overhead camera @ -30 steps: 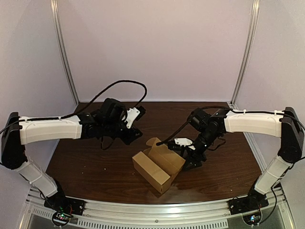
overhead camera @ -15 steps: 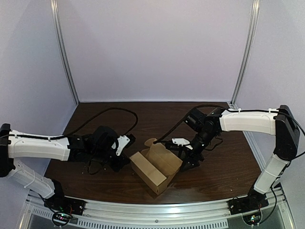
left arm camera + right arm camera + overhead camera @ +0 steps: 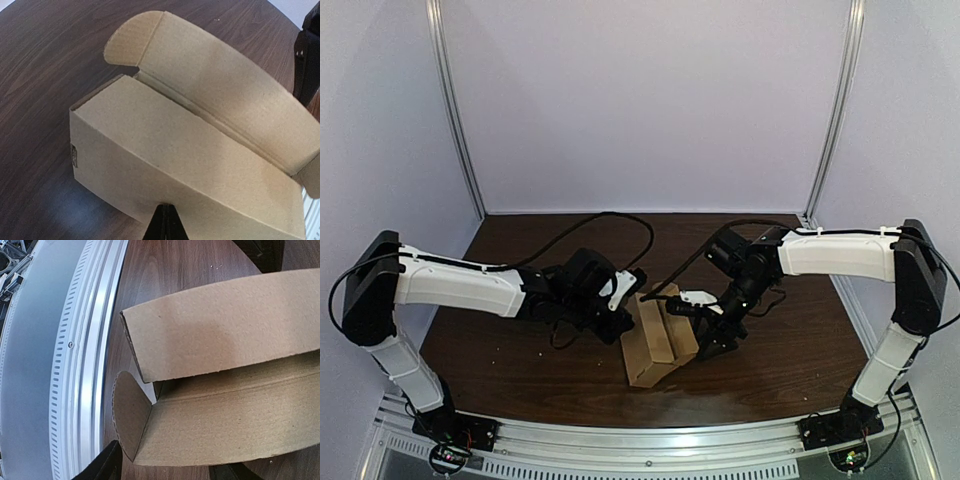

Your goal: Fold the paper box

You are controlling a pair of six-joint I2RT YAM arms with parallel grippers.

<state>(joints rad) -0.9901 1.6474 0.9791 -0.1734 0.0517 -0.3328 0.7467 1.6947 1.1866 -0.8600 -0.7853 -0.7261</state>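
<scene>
Wood table (image 3: 510,345), half-closed paper box (image 3: 658,345)

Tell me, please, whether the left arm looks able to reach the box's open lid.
Probably yes: the left arm ends right beside the box, whose open lid rises just beyond, nothing between.
</scene>
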